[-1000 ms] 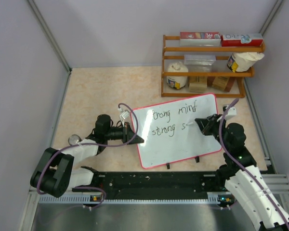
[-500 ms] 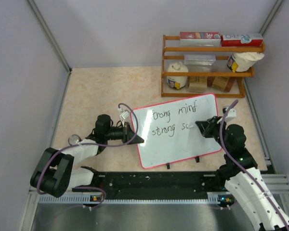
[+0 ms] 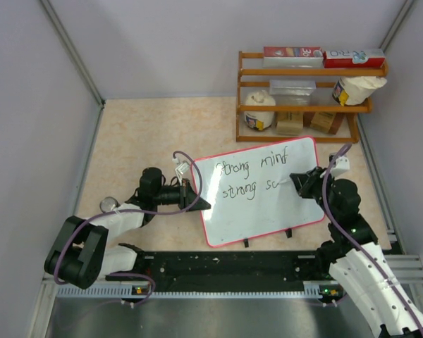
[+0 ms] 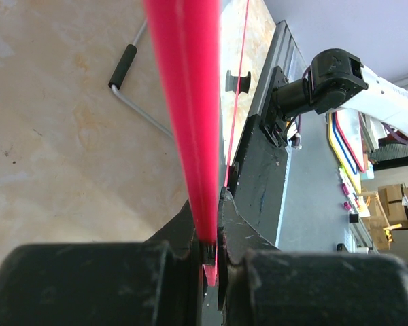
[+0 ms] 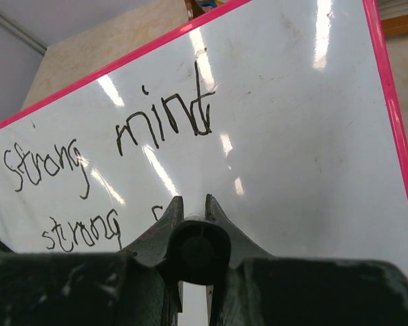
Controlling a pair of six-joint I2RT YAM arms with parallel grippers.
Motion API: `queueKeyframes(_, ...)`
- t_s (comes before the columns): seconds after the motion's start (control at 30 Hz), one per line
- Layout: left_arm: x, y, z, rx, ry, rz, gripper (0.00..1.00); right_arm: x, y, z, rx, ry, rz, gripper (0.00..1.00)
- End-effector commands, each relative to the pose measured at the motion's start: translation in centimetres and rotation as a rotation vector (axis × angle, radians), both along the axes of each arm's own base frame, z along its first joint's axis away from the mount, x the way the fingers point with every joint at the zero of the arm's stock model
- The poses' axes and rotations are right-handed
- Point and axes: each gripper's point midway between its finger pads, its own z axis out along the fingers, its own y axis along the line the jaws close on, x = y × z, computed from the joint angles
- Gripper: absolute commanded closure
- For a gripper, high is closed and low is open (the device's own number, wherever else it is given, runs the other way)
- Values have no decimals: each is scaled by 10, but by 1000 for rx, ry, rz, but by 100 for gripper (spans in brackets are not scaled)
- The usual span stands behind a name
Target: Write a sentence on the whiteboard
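Observation:
The whiteboard, glossy white with a thin red frame, stands tilted on two black feet in the middle of the floor. Black handwriting on it reads "Strong mind" above "strong s" plus a partial letter; it also shows in the right wrist view. My left gripper is shut on the board's red left edge. My right gripper is shut on a marker pen, whose white tip touches the board just after the second line. The pen's tip is hidden in the right wrist view.
A wooden shelf rack with boxes, a bottle and bags stands behind the board at the back right. A small round object lies by the left arm. Grey walls close in left, right and back. A black rail runs along the near edge.
My right gripper has moved the pen a little to the right along the second line. A partial letter was added after the "s". The left gripper and the board stayed still.

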Motion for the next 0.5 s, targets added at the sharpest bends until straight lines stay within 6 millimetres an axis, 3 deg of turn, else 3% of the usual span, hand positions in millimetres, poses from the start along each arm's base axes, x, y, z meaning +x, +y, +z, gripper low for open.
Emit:
queueKeyframes(0.0,28,12,-22,112,-126,113,100,11,-8,20,-5,-45,-52,100)
queueKeyframes(0.33,29,11,-22,113,-123,114,100,12,17,21,56,-42,64,100)
queueKeyframes(0.47,29,12,-23,114,-122,114,100,11,16,21,58,-41,64,100)
